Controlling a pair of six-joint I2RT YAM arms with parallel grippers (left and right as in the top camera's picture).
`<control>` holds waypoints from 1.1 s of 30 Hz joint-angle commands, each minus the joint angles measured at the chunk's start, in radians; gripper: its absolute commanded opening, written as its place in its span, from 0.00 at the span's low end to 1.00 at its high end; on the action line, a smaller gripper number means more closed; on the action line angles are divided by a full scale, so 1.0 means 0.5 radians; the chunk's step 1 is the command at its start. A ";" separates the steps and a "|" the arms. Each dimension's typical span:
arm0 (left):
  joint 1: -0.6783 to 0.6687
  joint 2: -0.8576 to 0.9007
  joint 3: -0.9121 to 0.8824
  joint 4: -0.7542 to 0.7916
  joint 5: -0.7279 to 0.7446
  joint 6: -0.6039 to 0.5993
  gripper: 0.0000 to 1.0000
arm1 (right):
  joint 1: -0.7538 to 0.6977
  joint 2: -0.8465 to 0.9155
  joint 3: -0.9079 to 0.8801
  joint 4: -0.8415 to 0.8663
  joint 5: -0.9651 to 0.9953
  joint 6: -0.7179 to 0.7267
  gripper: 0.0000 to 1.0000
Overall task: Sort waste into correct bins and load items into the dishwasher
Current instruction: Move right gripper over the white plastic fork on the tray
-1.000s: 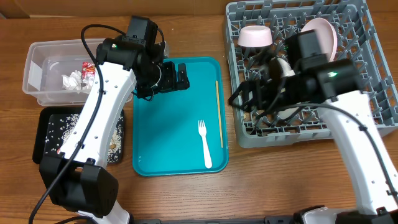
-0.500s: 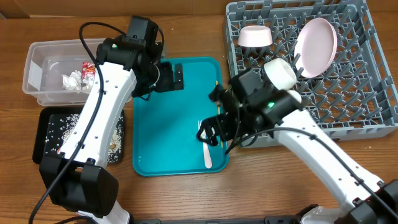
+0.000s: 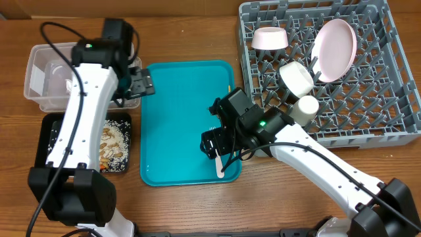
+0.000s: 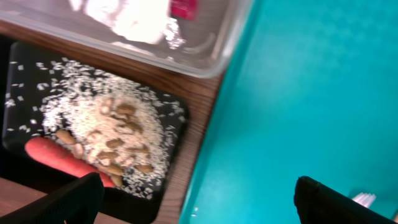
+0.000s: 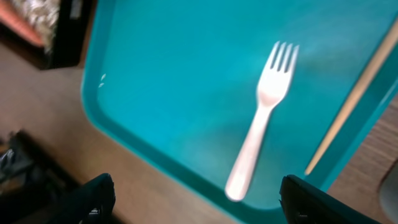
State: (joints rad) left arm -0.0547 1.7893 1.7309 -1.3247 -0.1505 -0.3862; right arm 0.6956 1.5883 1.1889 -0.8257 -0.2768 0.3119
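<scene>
Overhead: left fingers (image 3: 143, 83) hover between clear plastic tub (image 3: 36, 79) and teal tray (image 3: 177, 131); right fingers (image 3: 212, 139) cover the middle of the white plastic fork (image 3: 219, 169). Left wrist, blurred: fingers spread, empty. Right wrist: fingers spread above the fork; thin wooden stick (image 5: 354, 93) cut off.

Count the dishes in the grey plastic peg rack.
4: pale pink bowl far-left, pink round plate upright to its right, white bowl nearer, small white cup nearest the front; the right arm may hide others.

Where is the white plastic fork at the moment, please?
In the right wrist view, the white plastic fork lies flat on the teal tray, near its right edge, just left of the thin wooden stick.
</scene>
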 commanded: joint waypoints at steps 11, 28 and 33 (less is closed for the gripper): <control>0.037 -0.063 0.048 -0.006 -0.050 -0.021 1.00 | 0.032 0.259 -0.003 0.081 0.191 0.082 0.72; 0.037 -0.063 0.048 -0.006 -0.050 -0.021 1.00 | 0.050 0.335 0.005 0.085 0.253 0.136 0.65; 0.037 -0.063 0.048 -0.006 -0.050 -0.021 1.00 | 0.040 0.335 0.008 0.069 0.311 0.133 0.69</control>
State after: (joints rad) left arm -0.0357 1.7893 1.7309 -1.3247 -0.1616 -0.3862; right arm 0.7158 1.7588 1.1889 -0.7860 -0.1635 0.3676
